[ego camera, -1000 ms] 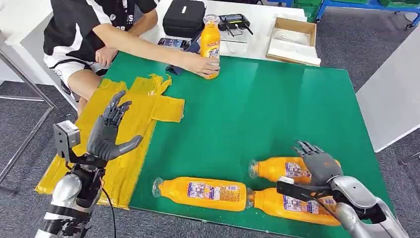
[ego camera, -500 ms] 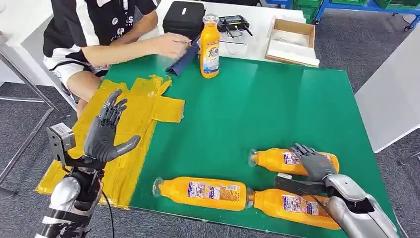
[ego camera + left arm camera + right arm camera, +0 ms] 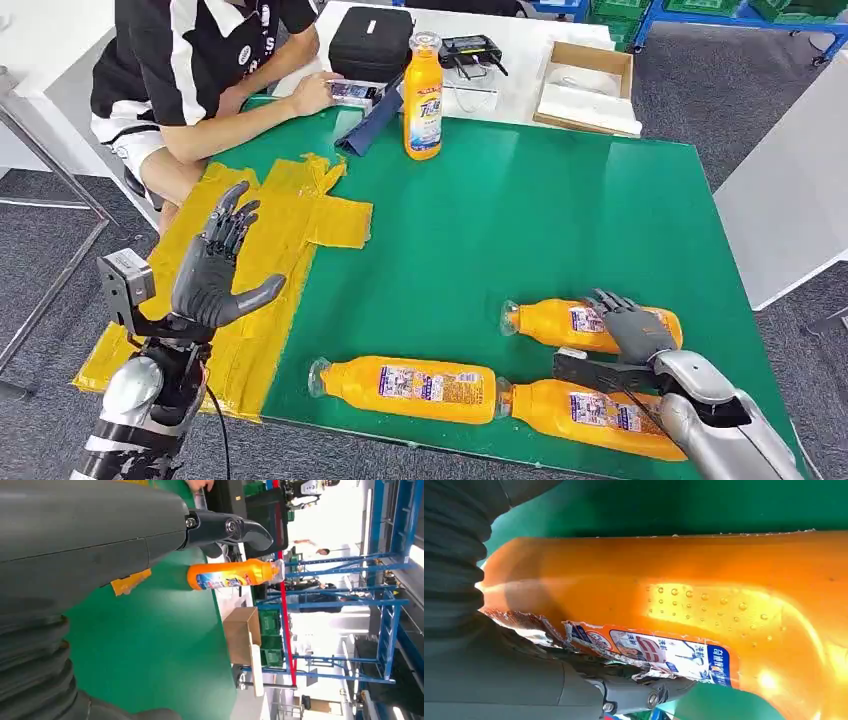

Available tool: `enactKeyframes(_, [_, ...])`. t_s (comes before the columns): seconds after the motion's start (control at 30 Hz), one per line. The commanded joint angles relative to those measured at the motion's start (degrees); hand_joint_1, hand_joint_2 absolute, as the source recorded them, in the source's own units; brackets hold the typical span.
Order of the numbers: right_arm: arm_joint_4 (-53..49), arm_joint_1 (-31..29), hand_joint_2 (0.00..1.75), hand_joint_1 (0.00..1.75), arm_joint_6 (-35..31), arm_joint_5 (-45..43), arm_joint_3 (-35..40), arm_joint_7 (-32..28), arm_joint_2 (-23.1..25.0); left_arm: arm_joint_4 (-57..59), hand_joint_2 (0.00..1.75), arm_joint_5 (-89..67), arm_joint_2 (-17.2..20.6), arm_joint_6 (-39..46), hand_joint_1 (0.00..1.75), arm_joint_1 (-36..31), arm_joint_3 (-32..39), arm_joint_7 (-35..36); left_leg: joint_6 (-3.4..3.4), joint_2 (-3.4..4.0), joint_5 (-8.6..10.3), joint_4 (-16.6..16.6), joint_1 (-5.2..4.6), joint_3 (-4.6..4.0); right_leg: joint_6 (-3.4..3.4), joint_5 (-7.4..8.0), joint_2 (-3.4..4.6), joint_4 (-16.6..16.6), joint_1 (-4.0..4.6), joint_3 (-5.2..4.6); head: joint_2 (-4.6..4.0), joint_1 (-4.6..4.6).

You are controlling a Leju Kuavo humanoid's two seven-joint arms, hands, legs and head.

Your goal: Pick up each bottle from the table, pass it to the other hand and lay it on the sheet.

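a person in a black and white shirt [image 3: 195, 50] sits at the far left corner, one hand on a phone [image 3: 352, 92]. a dark blue cloth [image 3: 368, 125] lies just beside it. beyond, on the white table [image 3: 520, 45]: a black case [image 3: 372, 38], a controller [image 3: 470, 46], an open cardboard box [image 3: 590, 85].
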Motion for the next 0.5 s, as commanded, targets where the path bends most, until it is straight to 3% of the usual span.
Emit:
enactKeyframes(0.03, [5.16,0.4,1.75,0.0,0.38,0.07,2.64,0.25,1.73,1.09,1.75,-0.06,0.98,0.16,0.0,-1.27,-1.13,0.12,-0.13,-0.04,-0.03,-0.04,0.11,0.17,-0.13,-0.03,0.1,-0.1,0.09,0.22,0.0,0.0])
enactKeyframes(0.17, [6.35,-0.3,1.75,0.0,-0.1,0.75,3.15,0.85,1.93,1.11,1.75,-0.05,0.93,0.35,0.0,-1.25,-1.22,0.15,-0.17,-0.05,-0.06,-0.04,0.12,0.22,-0.17,-0.05,0.14,-0.11,0.09,0.29,0.0,0.0])
enactKeyframes(0.2, [6.56,-0.43,1.75,0.93,-0.35,0.97,3.23,0.93,1.99,1.04,1.75,-0.06,0.92,0.41,0.0,-1.21,-1.23,0.15,-0.14,-0.03,-0.04,-0.05,0.1,0.2,-0.14,-0.03,0.12,-0.11,0.08,0.25,0.0,0.0])
enactKeyframes(0.23, [6.56,-0.44,1.75,1.75,-0.39,0.96,3.2,0.92,2.04,1.02,1.75,-0.06,0.93,0.4,0.0,-1.17,-1.25,0.15,-0.17,-0.03,-0.07,-0.05,0.12,0.25,-0.18,-0.05,0.17,-0.12,0.09,0.31,0.0,0.0])
enactKeyframes(0.5, [4.63,-0.07,1.75,1.75,-2.82,1.97,1.76,1.4,2.84,0.4,1.75,-0.25,0.64,0.68,0.0,-0.5,-1.07,0.41,-0.1,-0.11,-0.04,-0.04,0.09,0.17,-0.12,-0.06,0.08,-0.1,0.05,0.25,0.0,0.0])
